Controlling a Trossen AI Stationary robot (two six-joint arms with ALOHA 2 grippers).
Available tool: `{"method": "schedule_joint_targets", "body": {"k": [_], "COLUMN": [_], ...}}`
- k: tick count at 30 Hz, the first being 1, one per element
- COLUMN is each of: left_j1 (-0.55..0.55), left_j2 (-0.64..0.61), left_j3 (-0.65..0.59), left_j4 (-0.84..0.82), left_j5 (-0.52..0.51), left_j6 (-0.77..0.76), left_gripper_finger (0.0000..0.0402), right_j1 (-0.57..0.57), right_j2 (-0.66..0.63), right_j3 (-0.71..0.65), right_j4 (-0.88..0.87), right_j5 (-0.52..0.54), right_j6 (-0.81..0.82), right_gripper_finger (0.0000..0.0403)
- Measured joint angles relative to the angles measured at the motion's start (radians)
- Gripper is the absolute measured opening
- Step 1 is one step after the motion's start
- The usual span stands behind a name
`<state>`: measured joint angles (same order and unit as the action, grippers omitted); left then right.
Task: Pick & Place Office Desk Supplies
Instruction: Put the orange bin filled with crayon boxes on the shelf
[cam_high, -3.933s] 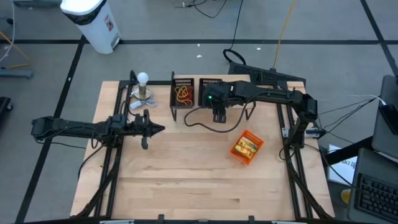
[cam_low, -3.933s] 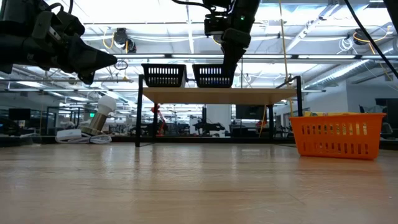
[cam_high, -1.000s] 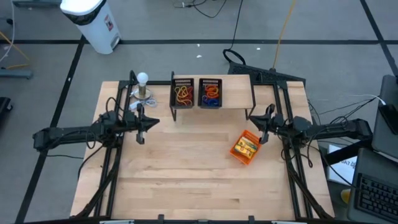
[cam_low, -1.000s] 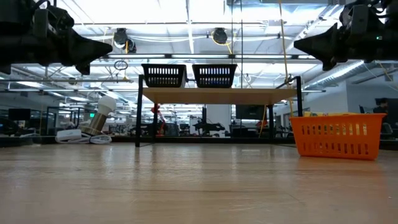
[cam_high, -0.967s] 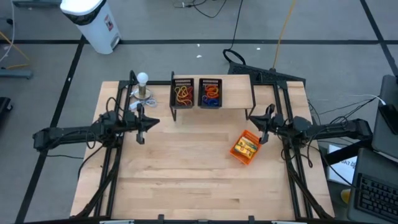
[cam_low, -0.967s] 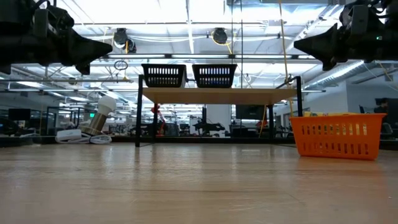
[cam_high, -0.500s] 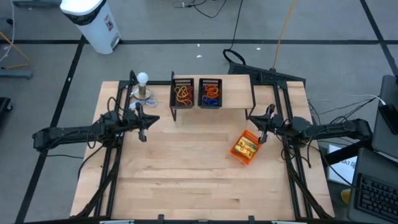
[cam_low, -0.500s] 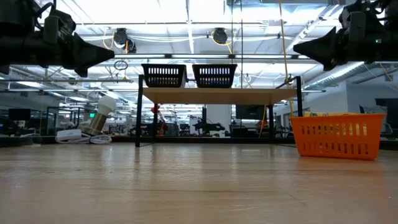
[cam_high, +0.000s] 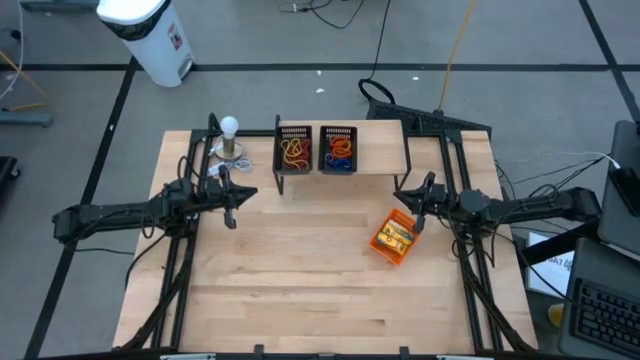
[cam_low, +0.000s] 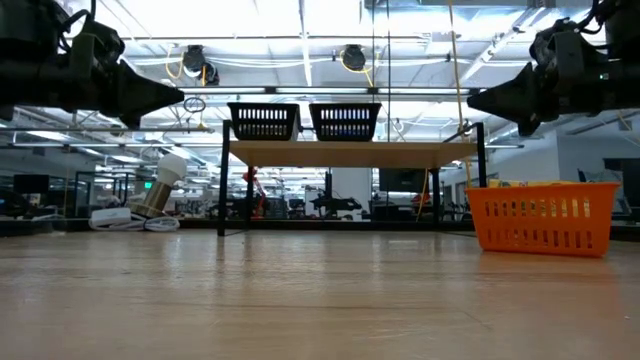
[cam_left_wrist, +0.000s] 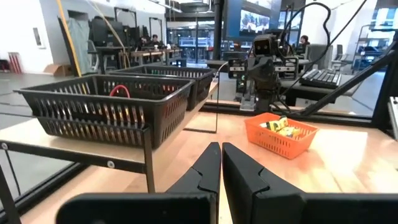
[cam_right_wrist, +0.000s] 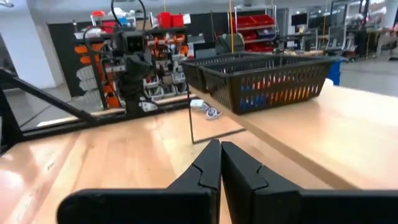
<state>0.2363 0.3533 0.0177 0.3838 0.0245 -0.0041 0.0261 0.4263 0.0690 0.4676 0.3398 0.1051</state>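
Observation:
Rubber-band loops lie in two black mesh baskets on a raised shelf: orange and red ones in the left basket (cam_high: 293, 150), blue and red ones in the right basket (cam_high: 340, 150). Small yellow packets (cam_high: 397, 235) lie in an orange tray (cam_high: 381, 243) on the table, right of centre. My left gripper (cam_high: 245, 193) hovers shut near the left edge, pointing level toward the table's right. My right gripper (cam_high: 402, 197) hovers shut just beyond the orange tray, pointing toward the left. Both are clear of the table, with nothing between their fingers.
The baskets stand on a wooden shelf (cam_high: 380, 150) with thin black legs at the far middle. A white light bulb on a small stand (cam_high: 230, 130) sits at the far left. Bare wood fills the table's near half. The orange tray (cam_low: 542, 215) rests flat on the table.
My left gripper has tipped its fingertips down a little, toward level, and has stayed shut, while my right gripper has closed. My right gripper has also moved toward the table's right. Nothing on the table has moved.

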Motion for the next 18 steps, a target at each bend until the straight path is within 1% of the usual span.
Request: {"method": "schedule_joint_targets", "body": {"k": [3, 5, 9, 11, 15, 18], "left_j1": [0.0, 0.0, 0.0, 0.0, 0.0, 0.0], "left_j2": [0.0, 0.0, 0.0, 0.0, 0.0, 0.0], "left_j3": [0.0, 0.0, 0.0, 0.0, 0.0, 0.0], "left_j4": [-0.014, -0.023, -0.022, -0.022, -0.02, 0.009], "left_j5": [0.0, -0.002, -0.012, -0.014, -0.027, -0.095], "left_j6": [-0.002, 0.004, 0.021, 0.019, 0.021, 0.025], "left_gripper_finger": [0.0019, 0.0019, 0.0019, 0.0019, 0.0019, 0.0019], "right_j1": [0.017, 0.035, 0.079, 0.108, 0.182, 0.238], "right_j2": [0.024, 0.053, 0.136, 0.19, 0.3, 0.385], "right_j3": [0.043, 0.111, 0.293, 0.383, 0.546, 0.648], "right_j4": [-0.034, -0.071, -0.272, -0.375, -0.511, -0.642], "right_j5": [0.012, 0.058, 0.13, 0.135, 0.135, 0.131], "right_j6": [-0.059, -0.097, -0.126, -0.124, -0.112, -0.068], "right_gripper_finger": [0.0007, 0.0008, 0.0008, 0.0008, 0.0008, 0.0003]}}
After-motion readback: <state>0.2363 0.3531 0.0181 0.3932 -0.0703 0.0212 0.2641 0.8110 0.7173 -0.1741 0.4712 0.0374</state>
